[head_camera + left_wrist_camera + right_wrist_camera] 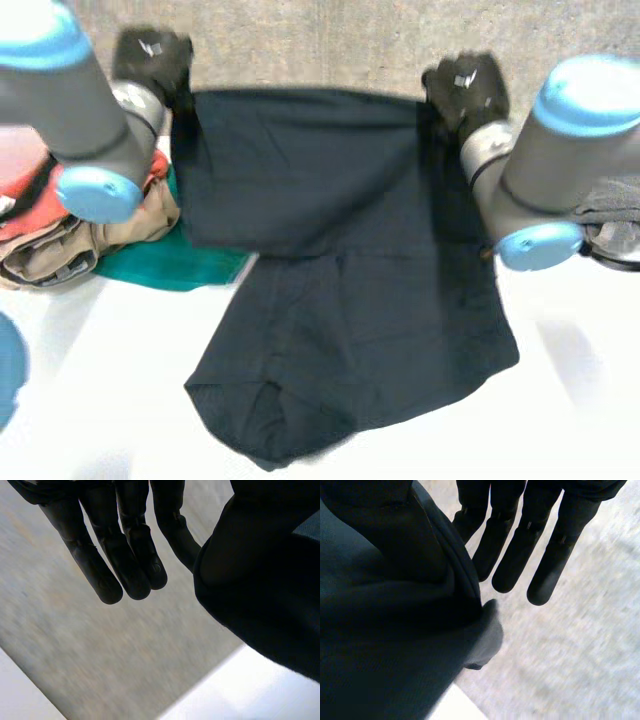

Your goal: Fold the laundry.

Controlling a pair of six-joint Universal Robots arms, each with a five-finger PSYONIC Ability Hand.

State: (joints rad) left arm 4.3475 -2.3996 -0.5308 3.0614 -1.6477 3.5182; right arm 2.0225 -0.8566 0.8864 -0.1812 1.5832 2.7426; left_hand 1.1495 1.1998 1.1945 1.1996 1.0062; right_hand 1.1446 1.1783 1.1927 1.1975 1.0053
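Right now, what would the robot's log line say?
left hand: pinches dark navy garment corner | right hand: pinches opposite corner | clothes pile: beside garment

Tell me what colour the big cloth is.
Dark navy, nearly black cloth; the head view shows it best.

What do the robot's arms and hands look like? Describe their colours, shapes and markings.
The left arm and right arm are thick grey tubes, with rounded light-blue caps at the joints. The left hand and right hand are black, each with a small pale marking on its back. Their fingers are long, smooth and round-tipped.
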